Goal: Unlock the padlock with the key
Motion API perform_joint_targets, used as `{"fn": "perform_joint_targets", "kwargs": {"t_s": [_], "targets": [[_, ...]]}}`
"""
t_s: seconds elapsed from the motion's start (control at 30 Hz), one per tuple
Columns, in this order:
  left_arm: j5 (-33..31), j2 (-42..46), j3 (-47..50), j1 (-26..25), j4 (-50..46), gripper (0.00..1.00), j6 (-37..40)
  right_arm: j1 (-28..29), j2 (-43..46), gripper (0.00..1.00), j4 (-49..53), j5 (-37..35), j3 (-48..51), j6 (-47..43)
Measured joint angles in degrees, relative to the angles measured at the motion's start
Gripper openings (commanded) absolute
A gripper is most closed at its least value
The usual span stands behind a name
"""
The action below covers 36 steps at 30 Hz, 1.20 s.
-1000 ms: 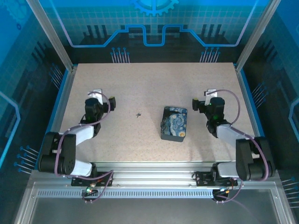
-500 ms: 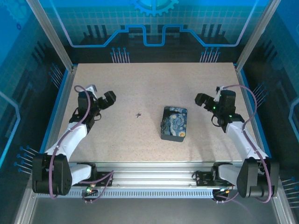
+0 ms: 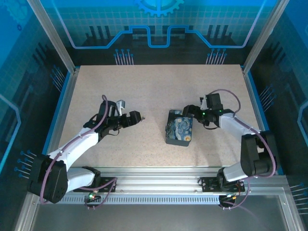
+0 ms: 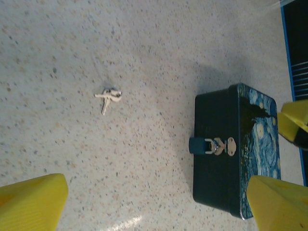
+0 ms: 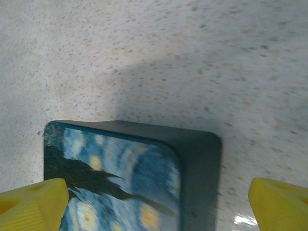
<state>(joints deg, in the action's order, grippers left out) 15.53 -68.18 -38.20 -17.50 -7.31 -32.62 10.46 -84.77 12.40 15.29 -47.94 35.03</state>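
Note:
In the left wrist view the key (image 4: 109,96), a small pale bunch, lies on the speckled table, ahead of my open left gripper (image 4: 154,207) and left of its midline. The padlock (image 4: 210,146), a small blue body with a silver shackle on a hasp, hangs on the side of the blue swirl-painted tin box (image 4: 226,159). From above, my left gripper (image 3: 134,117) sits left of the tin box (image 3: 180,127). My right gripper (image 3: 190,111) hovers open over the box's far right corner, its yellow fingertips (image 5: 29,202) spread either side of the lid (image 5: 120,178).
Metal rails run along the table's near edge (image 3: 159,174), and blue-framed walls close in the left, right and back. Bare speckled tabletop (image 3: 154,86) stretches behind the box and both arms.
Both arms swung inward from the table's sides. The left gripper came right to the key's spot; the right gripper came left to the box's far corner.

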Motion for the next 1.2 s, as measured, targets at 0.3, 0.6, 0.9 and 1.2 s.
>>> {"fn": "perform_joint_targets", "kwargs": {"t_s": [0.3,0.6,0.9,1.2], "targets": [[1.09,-0.33,0.20,-1.11,-0.33,0.96,-0.50,7.56,-9.57,0.94,1.22,0.79,-12.39,-1.64],[2.91,-9.81,-7.43,-1.46,-1.05,0.93,-0.42,11.23,-10.12,1.00,7.82,-0.11,-17.99,-6.12],[6.54,-25.22,-25.75,-3.17,-3.69,0.88,1.90,10.08,6.80,1.00,14.03,-6.14,-9.16,-1.95],[9.05,-43.08,-45.42,-6.23,-14.21,0.85,8.09,10.16,18.18,0.97,14.97,-4.59,7.96,8.87]]}}
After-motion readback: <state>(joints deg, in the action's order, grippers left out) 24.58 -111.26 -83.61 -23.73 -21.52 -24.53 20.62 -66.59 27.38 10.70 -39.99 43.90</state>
